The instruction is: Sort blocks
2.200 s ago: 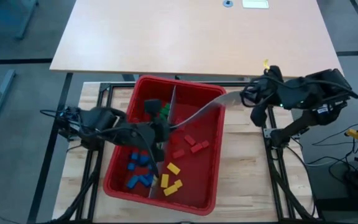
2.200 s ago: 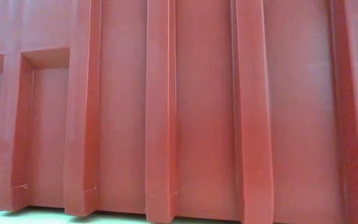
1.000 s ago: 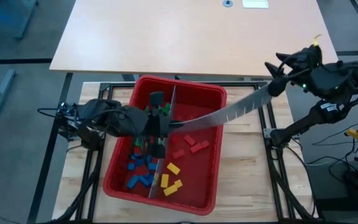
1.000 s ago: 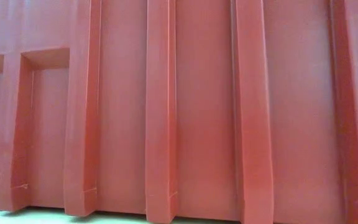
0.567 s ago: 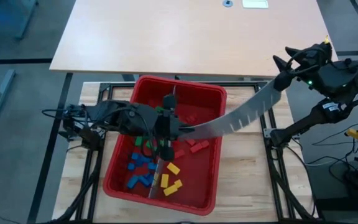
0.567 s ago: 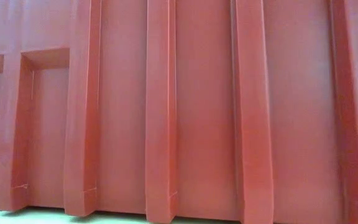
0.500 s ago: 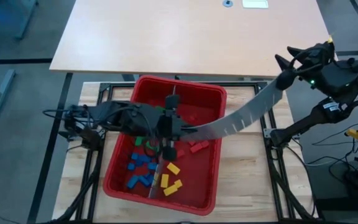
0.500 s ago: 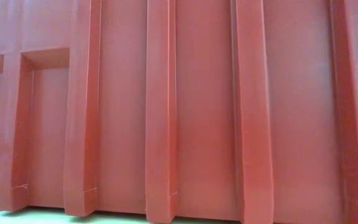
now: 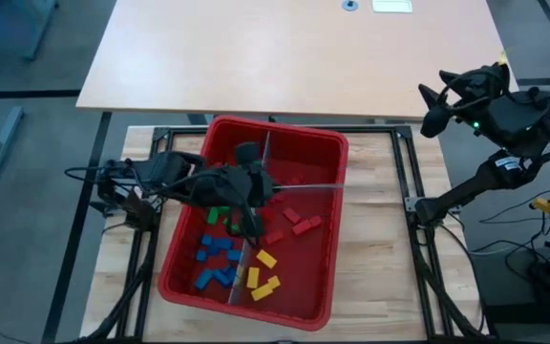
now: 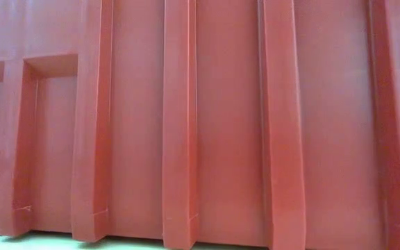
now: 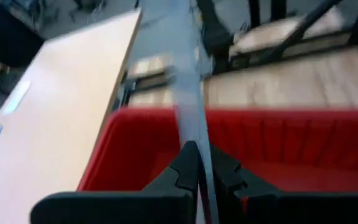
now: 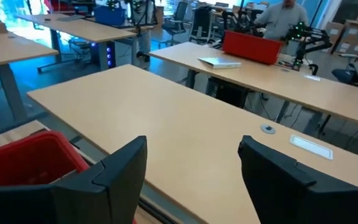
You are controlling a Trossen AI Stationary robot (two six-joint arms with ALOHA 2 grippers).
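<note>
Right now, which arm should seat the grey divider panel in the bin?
Left. Its gripper is clamped on the grey divider panel over the red bin. The right gripper is open, off beside the table.

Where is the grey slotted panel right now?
In the high view, the grey panel lies edge-on across the red bin's right half, pinched by the left gripper at the centre divider, above the red blocks.

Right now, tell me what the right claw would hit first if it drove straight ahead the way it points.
The right claw, open and empty, points out over the light wooden desk. Nothing stands between. It would probably meet that desktop first, though depth is hard to judge.
</note>
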